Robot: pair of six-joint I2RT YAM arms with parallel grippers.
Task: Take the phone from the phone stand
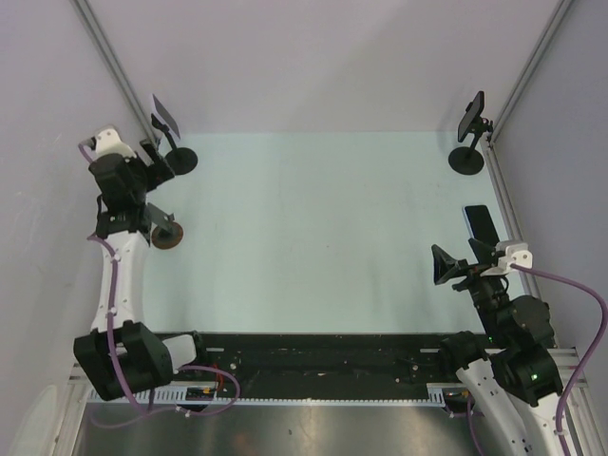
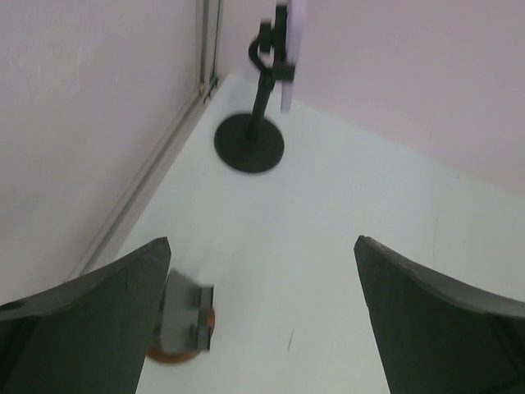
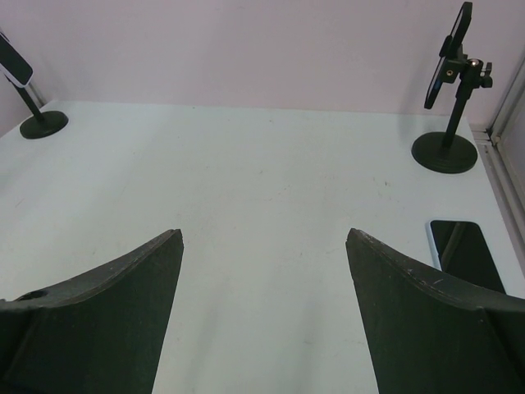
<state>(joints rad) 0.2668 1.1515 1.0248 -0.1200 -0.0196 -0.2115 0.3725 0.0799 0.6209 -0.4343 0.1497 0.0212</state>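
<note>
A black phone stand (image 1: 178, 158) at the back left holds a phone (image 1: 165, 117); in the left wrist view the stand (image 2: 250, 141) and its phone (image 2: 289, 49) lie ahead. My left gripper (image 1: 152, 166) (image 2: 262, 271) is open and empty, just short of that stand's base. A second stand (image 1: 466, 158) (image 3: 444, 151) at the back right holds a dark phone (image 1: 471, 116) (image 3: 449, 54). My right gripper (image 1: 459, 261) (image 3: 262, 238) is open and empty near the right front of the table.
A dark phone (image 1: 482, 224) (image 3: 465, 254) lies flat on the table by the right edge, just ahead of my right gripper. A small grey bracket on a brown round base (image 1: 169, 233) (image 2: 184, 316) stands beside my left arm. Walls and rails close the back and sides.
</note>
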